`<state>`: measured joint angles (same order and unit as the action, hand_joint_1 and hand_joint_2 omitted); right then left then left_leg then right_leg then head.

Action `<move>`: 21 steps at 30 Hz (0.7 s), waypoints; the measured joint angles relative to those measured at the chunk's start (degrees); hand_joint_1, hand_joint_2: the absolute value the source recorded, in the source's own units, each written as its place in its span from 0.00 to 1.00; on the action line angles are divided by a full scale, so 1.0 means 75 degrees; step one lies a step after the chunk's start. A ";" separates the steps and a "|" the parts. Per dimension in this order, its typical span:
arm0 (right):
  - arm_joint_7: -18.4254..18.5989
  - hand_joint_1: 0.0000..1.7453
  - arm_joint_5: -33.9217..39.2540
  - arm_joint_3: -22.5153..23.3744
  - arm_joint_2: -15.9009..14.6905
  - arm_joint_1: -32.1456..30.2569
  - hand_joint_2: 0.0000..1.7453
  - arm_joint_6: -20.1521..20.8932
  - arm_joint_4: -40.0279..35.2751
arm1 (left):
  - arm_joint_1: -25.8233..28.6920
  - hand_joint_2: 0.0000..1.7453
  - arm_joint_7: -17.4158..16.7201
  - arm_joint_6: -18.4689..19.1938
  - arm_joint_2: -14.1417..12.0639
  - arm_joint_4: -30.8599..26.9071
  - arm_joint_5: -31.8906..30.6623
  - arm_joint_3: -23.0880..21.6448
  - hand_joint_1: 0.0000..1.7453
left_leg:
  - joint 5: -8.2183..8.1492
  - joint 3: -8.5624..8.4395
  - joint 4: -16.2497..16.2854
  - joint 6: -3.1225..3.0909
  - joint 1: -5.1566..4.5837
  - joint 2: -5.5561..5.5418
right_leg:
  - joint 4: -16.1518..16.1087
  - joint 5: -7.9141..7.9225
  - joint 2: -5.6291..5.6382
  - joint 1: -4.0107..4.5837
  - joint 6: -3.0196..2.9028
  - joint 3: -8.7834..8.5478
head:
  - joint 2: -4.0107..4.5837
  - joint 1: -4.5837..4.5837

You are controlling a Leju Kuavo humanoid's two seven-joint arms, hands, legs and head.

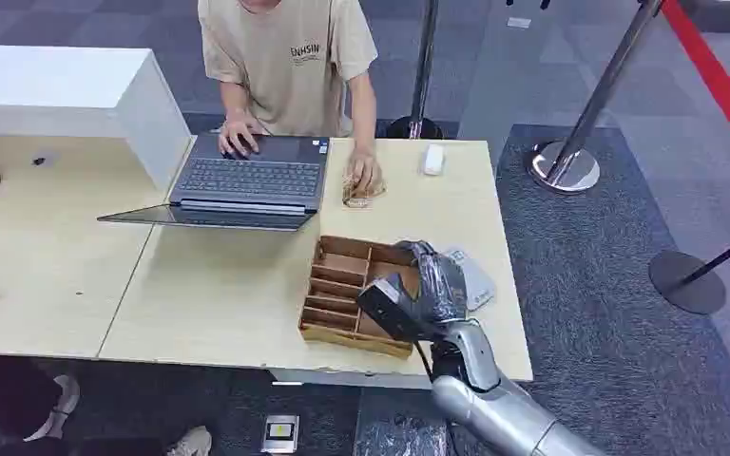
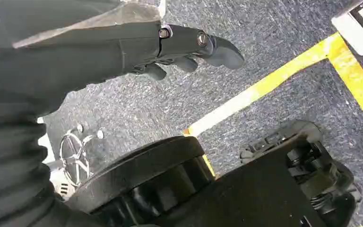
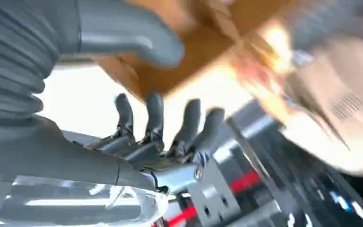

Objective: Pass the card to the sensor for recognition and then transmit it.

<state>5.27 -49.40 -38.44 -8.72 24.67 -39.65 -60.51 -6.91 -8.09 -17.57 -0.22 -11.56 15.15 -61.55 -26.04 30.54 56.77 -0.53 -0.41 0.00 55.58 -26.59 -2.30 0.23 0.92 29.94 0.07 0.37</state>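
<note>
Right hand (image 1: 434, 285) fingers (image 3: 154, 116) spread apart, straight-ish, nothing between them; thumb (image 3: 127, 40) off to the side. The hand hovers over the right end of the wooden divided tray (image 1: 342, 294) near the table's (image 1: 228, 304) front right corner, wrist camera block facing back, silver forearm coming up from below the table edge. Right wrist view is motion-blurred; a barcode-like print is smeared on a pale surface, unreadable.

Left hand (image 2: 184, 49) hangs low over grey carpet with yellow floor tape (image 2: 274, 80); fingers loosely curled, nothing in them.

A pale flat device lies on the table just right of the tray, partly hidden behind the right hand. The fingers don't touch it.

Readable text: "ENHSIN" on the person's (image 1: 290, 57) beige T-shirt. The person stands across the table, one hand on the open laptop (image 1: 247, 180), the other on a small wooden item (image 1: 361, 190). White small device (image 1: 432, 159) near the far edge.
</note>
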 joint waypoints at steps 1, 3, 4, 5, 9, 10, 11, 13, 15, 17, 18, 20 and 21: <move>0.0023 0.00 -0.0174 0.0107 0.0035 -0.0043 1.00 -0.0049 -0.0358 | -0.0001 1.00 -0.0023 0.0000 0.0000 0.0000 -0.0032 0.0000 0.00 | 0.0000 -0.0001 0.0000 0.0000 0.0000 0.0000 | 0.0000 -0.0001 0.0000 0.0000 0.0000 0.0000 | 0.0000 0.0003; -0.0030 0.00 -0.0411 0.0338 0.0105 -0.0181 1.00 -0.0058 -0.1104 | -0.0003 1.00 -0.0038 0.0003 0.0000 0.0000 -0.0111 -0.0003 0.00 | -0.0001 -0.0001 0.0000 0.0000 0.0001 0.0000 | 0.0000 -0.0003 -0.0001 0.0001 0.0001 0.0000 | 0.0000 -0.0003; -0.0105 0.00 -0.0396 0.0446 0.0128 -0.0246 1.00 -0.0058 -0.1402 | -0.0003 1.00 -0.0038 0.0003 0.0000 0.0000 -0.0143 -0.0003 0.00 | -0.0002 0.0000 0.0000 0.0000 0.0001 -0.0001 | 0.0000 -0.0003 -0.0002 0.0001 0.0001 0.0001 | 0.0000 0.0003; -0.0143 0.00 -0.0440 0.0571 0.0166 -0.0310 1.00 -0.0061 -0.1737 | -0.0005 1.00 -0.0038 0.0003 -0.0006 0.0000 -0.0178 -0.0006 0.00 | -0.0002 0.0000 0.0000 0.0000 0.0001 -0.0001 | 0.0000 -0.0003 -0.0001 0.0001 0.0001 0.0002 | 0.0000 0.0000; 0.0017 0.00 -0.0492 0.0932 0.0099 -0.0295 1.00 -0.0029 -0.2813 | -0.0013 1.00 -0.0020 0.0151 -0.0073 0.0000 -0.0111 -0.0015 0.00 | -0.0001 -0.0001 0.0000 0.0000 0.0001 0.0001 | -0.0001 -0.0003 0.0000 0.0001 0.0001 0.0003 | 0.0000 0.0000; 0.0058 0.00 -0.0477 0.0970 0.0055 -0.0273 1.00 -0.0008 -0.2986 | -0.0012 1.00 -0.0020 0.0187 -0.0093 0.0000 -0.0096 -0.0015 0.00 | -0.0001 -0.0001 0.0000 0.0000 0.0000 0.0001 | -0.0001 -0.0002 0.0000 0.0000 0.0001 0.0002 | 0.0000 0.0000; 0.0087 0.00 -0.0469 0.1016 -0.0017 -0.0228 1.00 0.0032 -0.3169 | -0.0009 1.00 -0.0020 0.0239 -0.0125 0.0003 -0.0079 -0.0015 0.00 | -0.0001 0.0000 0.0000 0.0000 0.0000 0.0000 | 0.0000 -0.0001 0.0000 0.0000 0.0001 0.0001 | 0.0000 0.0000; 0.0119 0.00 -0.0419 0.1090 -0.0091 -0.0130 1.00 0.0135 -0.3453 | -0.0014 1.00 -0.0020 0.0312 -0.0181 0.0003 -0.0046 -0.0015 0.00 | -0.0001 -0.0002 0.0000 0.0000 -0.0001 0.0001 | 0.0000 0.0001 0.0003 -0.0002 0.0000 0.0001 | 0.0000 -0.0003; 0.0157 0.00 -0.0358 0.1104 -0.0146 -0.0054 1.00 0.0190 -0.3685 | -0.0006 1.00 -0.0023 0.0312 -0.0224 0.0006 0.0000 -0.0015 0.00 | -0.0001 -0.0003 0.0000 0.0000 -0.0004 0.0001 | -0.0001 0.0001 0.0002 -0.0003 0.0001 0.0001 | 0.0000 0.0000; 0.0183 0.00 -0.0358 0.1124 -0.0192 -0.0033 1.00 0.0190 -0.3871 | 0.0007 1.00 -0.0020 0.0312 -0.0251 0.0009 0.0018 -0.0015 0.00 | -0.0001 -0.0002 0.0000 0.0000 -0.0004 0.0001 | -0.0001 0.0001 0.0000 -0.0003 0.0002 0.0001 | 0.0000 0.0000; 0.0181 0.00 -0.0308 0.1136 -0.0207 -0.0028 1.00 0.0190 -0.3936 | 0.0010 1.00 -0.0020 0.0312 -0.0256 0.0009 0.0023 -0.0015 0.00 | -0.0001 -0.0001 0.0000 0.0000 -0.0004 0.0001 | -0.0001 0.0000 0.0000 -0.0003 0.0002 0.0001 | 0.0000 0.0000; 0.0139 0.00 0.0039 0.1139 -0.0242 -0.0021 1.00 0.0184 -0.4067 | 0.0008 1.00 -0.0020 0.0312 -0.0268 0.0009 0.0070 -0.0015 0.00 | -0.0002 -0.0002 0.0000 -0.0001 -0.0004 0.0000 | -0.0001 0.0000 0.0002 -0.0003 0.0001 0.0002 | 0.0000 0.0000; -0.0014 0.00 0.0537 0.1139 -0.0262 -0.0032 1.00 0.0167 -0.4131 | 0.0006 1.00 -0.0020 0.0315 -0.0271 0.0012 0.0119 -0.0015 0.00 | -0.0002 -0.0002 0.0000 -0.0001 -0.0004 0.0001 | -0.0001 -0.0001 0.0002 -0.0003 0.0002 0.0002 | 0.0000 -0.0003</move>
<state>5.17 -45.38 -29.90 -10.69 24.43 -38.40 -91.49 -6.87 -8.24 -15.21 -2.25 -11.47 16.04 -61.66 -26.05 30.53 56.77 -0.53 -0.44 0.00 55.57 -26.60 -2.28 0.21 0.93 29.96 0.07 0.35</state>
